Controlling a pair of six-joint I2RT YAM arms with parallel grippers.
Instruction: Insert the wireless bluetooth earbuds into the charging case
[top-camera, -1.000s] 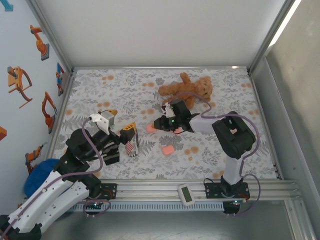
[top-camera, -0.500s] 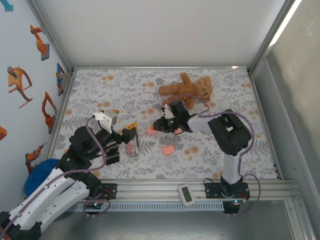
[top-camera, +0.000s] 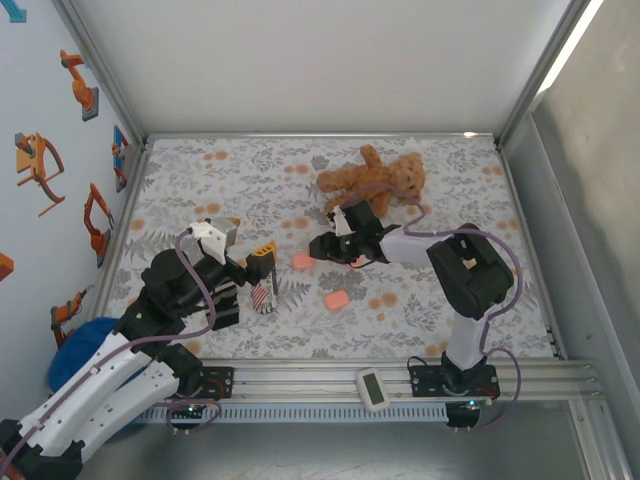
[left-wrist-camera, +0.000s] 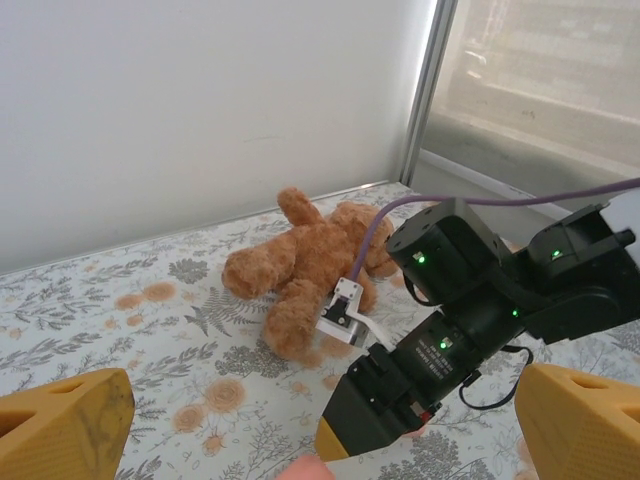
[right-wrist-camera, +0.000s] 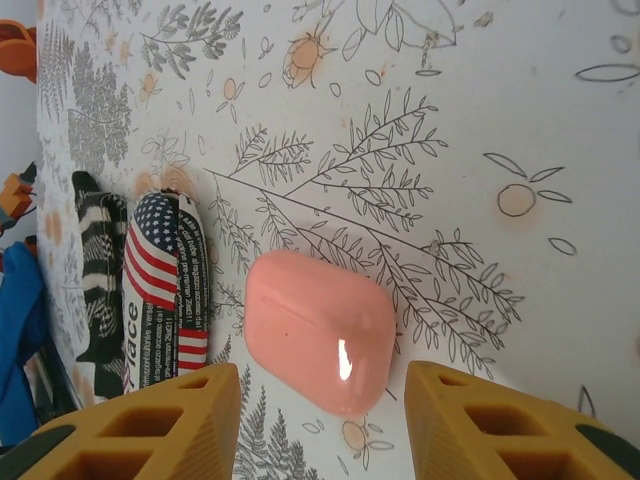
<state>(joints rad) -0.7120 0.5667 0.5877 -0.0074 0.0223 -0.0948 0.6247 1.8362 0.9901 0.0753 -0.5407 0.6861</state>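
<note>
Teddy bear (top-camera: 375, 180) crowds the far side; flag-printed roll (right-wrist-camera: 165, 290) lies near pink case (right-wrist-camera: 320, 330).

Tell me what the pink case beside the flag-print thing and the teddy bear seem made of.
Pink case: probably hard plastic, glossy; smooth skin with a sharp white glint. Teddy bear: soft plush fabric, matte; brown surface looks fuzzy, limbs sprawl limply.

We see a robotics lab test cell: silver aluminium frame posts (top-camera: 103, 75) and plain white panels (top-camera: 320, 60) box in a flower-printed table cover (top-camera: 220, 180). Orange robot-arm stickers (top-camera: 78, 85) dot the left wall, and a slotted metal rail (top-camera: 320, 375) crosses the bottom.
</note>
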